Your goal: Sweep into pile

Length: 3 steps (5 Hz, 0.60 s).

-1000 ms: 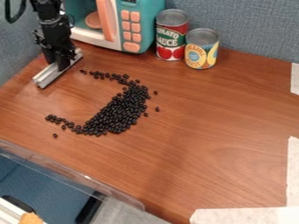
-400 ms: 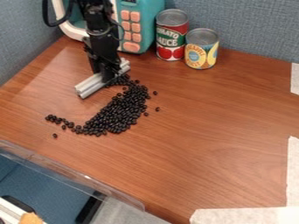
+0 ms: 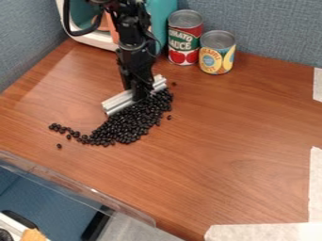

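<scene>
At the nearest edge, a strip of pale tape runs along the lower right, with another strip up the right side meeting it at the corner. At lower left, a clear plastic rim slants along the edge of the wooden tabletop, and an orange object sits in the bottom corner.

Farther in, the black beans lie left of the middle of the tabletop. Most are bunched in a thick heap, and a thin tail of them trails off toward the left. One bean sits alone just on the near side of that tail, another just right of the heap, and another beyond the heap's far end, near the cans.

Along the heap's upper left side lies a grooved metal bar, set at a slant, its near end to the left. The black claw is closed on the bar around its middle, pointing down, with beans right up against the bar. The arm comes in from the top edge.

Behind stand two upright cans side by side, the pineapple can a little nearer than the tomato sauce can. To their left is a teal and white toy microwave, partly hidden by the arm. A blue-gray fabric partition rises at the back.
</scene>
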Tool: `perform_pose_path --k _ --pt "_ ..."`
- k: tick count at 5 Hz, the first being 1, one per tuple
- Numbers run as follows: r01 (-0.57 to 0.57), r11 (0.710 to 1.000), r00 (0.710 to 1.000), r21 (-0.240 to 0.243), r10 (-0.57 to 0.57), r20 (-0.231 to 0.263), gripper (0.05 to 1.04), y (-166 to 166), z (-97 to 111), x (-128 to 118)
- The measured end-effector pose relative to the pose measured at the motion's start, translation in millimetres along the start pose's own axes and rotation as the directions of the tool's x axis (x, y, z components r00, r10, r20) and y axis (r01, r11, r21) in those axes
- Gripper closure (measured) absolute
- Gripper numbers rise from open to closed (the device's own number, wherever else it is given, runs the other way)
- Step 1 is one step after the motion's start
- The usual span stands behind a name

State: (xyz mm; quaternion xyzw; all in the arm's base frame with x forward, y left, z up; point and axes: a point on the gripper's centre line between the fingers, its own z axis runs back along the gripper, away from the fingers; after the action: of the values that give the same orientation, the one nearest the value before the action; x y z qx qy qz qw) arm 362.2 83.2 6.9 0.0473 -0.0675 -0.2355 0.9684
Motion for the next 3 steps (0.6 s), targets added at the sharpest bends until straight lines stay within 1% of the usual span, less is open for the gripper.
perform_pose_path --k 1,2,3 --pt "0.026 1.0 1.0 0.015 -0.026 -0.003 0.727 -8 1 -2" --pt "0.011 1.0 1.0 0.011 -0.011 -0.006 0.727 -5 4 0" --pt "-0.059 0.998 0.997 0.039 0.056 0.054 0.727 30 24 9"
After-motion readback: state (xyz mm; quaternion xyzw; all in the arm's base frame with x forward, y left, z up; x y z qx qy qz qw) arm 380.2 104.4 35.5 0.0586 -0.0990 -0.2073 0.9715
